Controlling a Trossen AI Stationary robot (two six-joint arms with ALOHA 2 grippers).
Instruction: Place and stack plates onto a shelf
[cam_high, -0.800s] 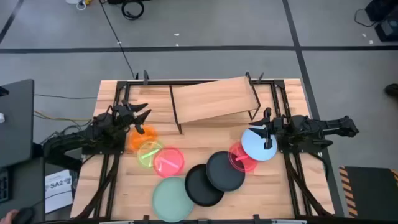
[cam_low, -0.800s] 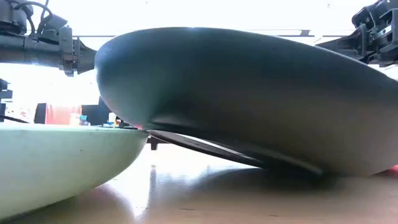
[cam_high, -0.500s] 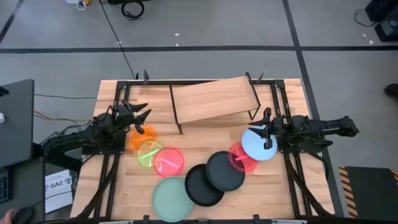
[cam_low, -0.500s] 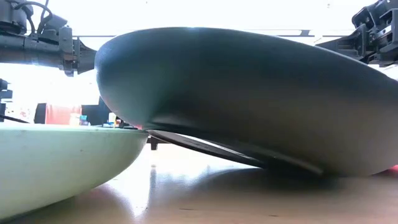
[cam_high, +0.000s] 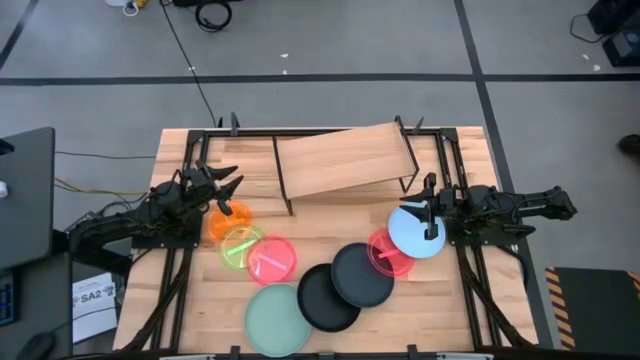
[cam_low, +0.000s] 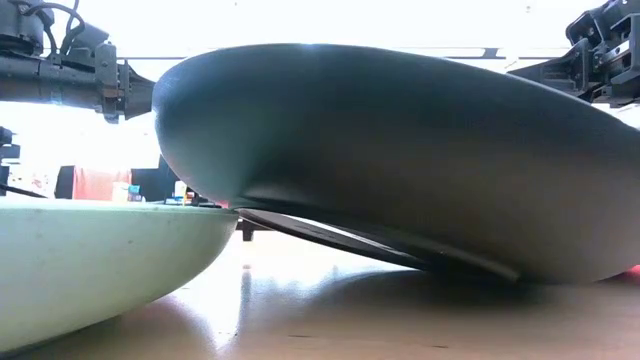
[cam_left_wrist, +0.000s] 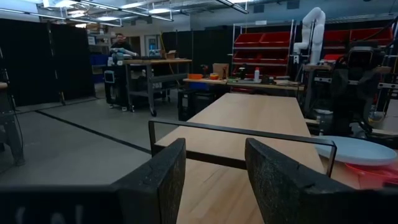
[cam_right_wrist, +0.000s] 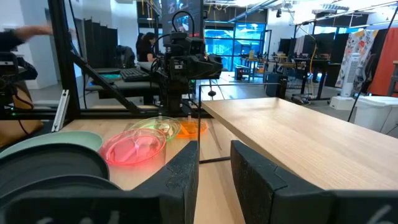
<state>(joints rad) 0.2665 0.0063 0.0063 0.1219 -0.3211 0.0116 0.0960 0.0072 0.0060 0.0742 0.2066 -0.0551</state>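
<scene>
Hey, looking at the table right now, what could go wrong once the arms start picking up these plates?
1. The shelf is turned at an angle on the table, so plates set on it may stick out over its edge.
2. The light-blue plate overlaps the red plate, and one black plate leans on the other black plate; lifting a lower one could drag its neighbour.
3. The orange plate, neon-green plate and pink plate also overlap.

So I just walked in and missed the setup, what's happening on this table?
Nothing is being handled yet. The shelf is bare, and the plates lie on the table in front of it: orange, neon-green and pink overlapping on the left, mint-green and two black in the middle, red under light-blue on the right. The left end effector hangs open above the orange plate; the right end effector is open over the light-blue plate.
</scene>
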